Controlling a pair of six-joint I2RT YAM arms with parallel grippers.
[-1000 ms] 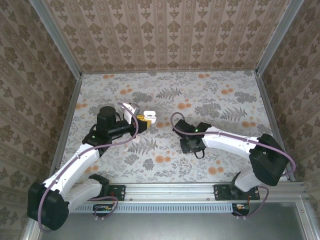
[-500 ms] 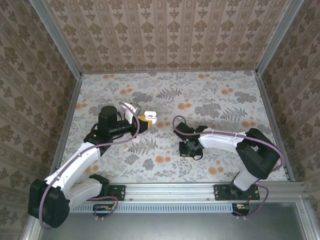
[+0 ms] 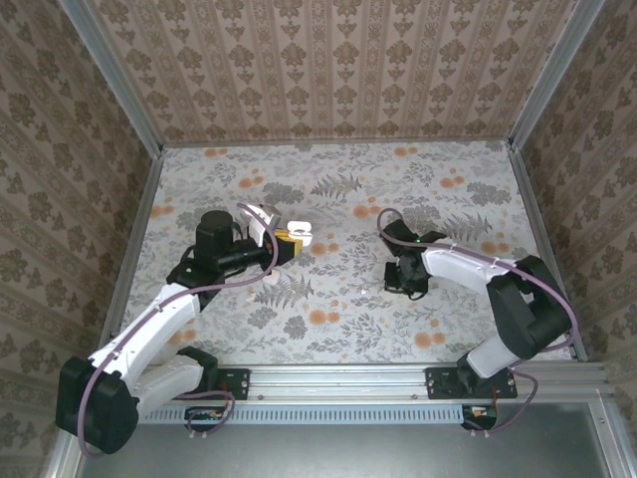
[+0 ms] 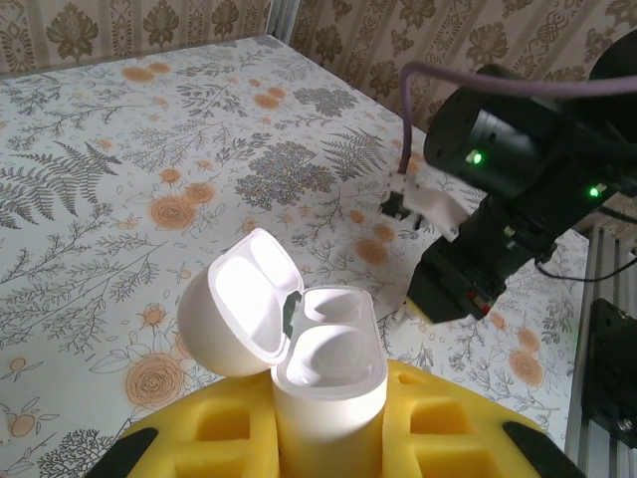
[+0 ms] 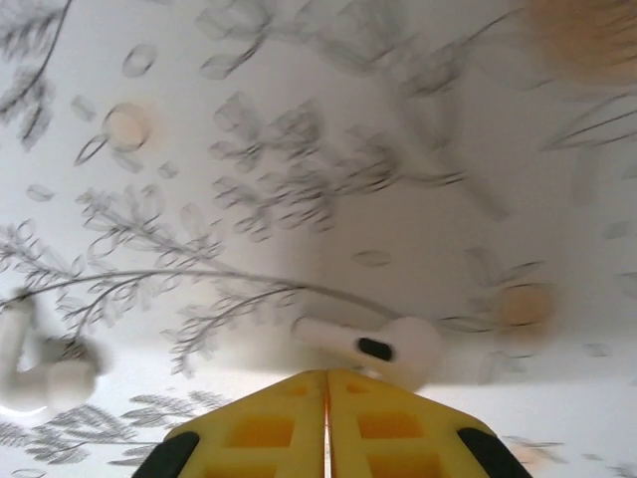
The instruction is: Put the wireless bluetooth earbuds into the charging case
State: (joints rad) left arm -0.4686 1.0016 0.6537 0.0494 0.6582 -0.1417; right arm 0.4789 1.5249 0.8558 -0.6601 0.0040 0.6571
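Observation:
My left gripper (image 3: 286,242) is shut on the white charging case (image 3: 296,234), holding it upright above the table. Its yellow pads (image 4: 204,433) press on both sides of the case body (image 4: 330,398). The lid (image 4: 239,309) is swung open to the left and both sockets show. Right of centre, my right gripper (image 3: 405,278) points down, low over the table. Its yellow fingertips (image 5: 326,376) are shut, with one white earbud (image 5: 383,345) lying just beyond the tips, stem to the left. A second earbud (image 5: 40,376) lies blurred on the table at the left.
The table wears a floral cloth (image 3: 338,199), boxed in by patterned walls with metal corner posts (image 3: 119,100). The right arm's dark wrist (image 4: 518,159) shows close behind the open case. A metal rail (image 3: 338,378) runs along the near edge.
The right gripper closed, and its arm swung right, away from the middle of the table. The left arm and the case have stayed put.

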